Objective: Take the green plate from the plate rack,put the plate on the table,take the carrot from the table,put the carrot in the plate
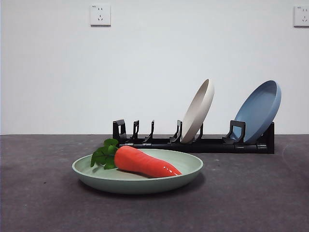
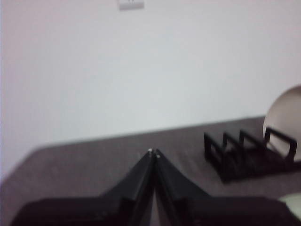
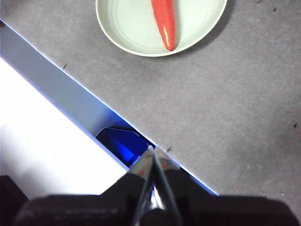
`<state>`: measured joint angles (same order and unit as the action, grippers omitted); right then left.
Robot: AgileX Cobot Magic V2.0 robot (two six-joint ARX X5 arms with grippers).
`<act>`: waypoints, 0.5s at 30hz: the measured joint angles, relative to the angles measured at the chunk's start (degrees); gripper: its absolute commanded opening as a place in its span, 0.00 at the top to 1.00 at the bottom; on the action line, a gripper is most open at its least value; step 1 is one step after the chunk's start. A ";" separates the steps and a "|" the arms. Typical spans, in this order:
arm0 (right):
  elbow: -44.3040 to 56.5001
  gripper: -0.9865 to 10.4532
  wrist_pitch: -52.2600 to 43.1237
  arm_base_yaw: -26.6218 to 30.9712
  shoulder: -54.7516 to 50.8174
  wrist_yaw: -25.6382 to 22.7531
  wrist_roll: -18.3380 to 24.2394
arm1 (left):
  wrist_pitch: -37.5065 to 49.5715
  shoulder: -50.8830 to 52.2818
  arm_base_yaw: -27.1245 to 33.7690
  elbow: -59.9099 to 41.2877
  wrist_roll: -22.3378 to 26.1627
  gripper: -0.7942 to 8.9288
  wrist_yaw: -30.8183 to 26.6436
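The left end effector (image 2: 154, 153) has its two black jaws pressed together at the tips with nothing between them; it hangs above the dark grey surface (image 2: 94, 150), level with the near end of the plate rack (image 2: 244, 153), well apart from it. The right end effector (image 3: 153, 150) is likewise closed tight and empty, held high over the edge of the surface, looking down on it; the green plate (image 3: 131, 33) lies well ahead of it. Neither arm shows in the front view.

The green plate (image 1: 183, 166) sits flat on the surface (image 1: 241, 193), in front of the plate rack (image 1: 207, 144) and apart from it. The carrot (image 1: 145, 163) lies inside the plate, resting on its bottom, its green leaves at the plate's left side in the front view and its pointed tip toward the right.

Behind, the rack stands on the surface near the white wall (image 1: 145, 63). A cream plate (image 1: 199, 110) leans in a middle slot and a blue plate (image 1: 259, 111) leans in the slot at the right end; the slots at the left end are free.
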<state>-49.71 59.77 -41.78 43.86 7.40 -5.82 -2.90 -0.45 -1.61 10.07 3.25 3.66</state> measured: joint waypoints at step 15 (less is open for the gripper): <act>0.00 0.91 0.02 0.00 -0.22 -0.11 0.02 | -0.76 0.11 0.11 -9.07 -4.81 0.92 1.42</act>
<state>-49.71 59.79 -41.78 43.64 7.29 -5.80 -3.66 -0.34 -1.50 0.99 -1.56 5.08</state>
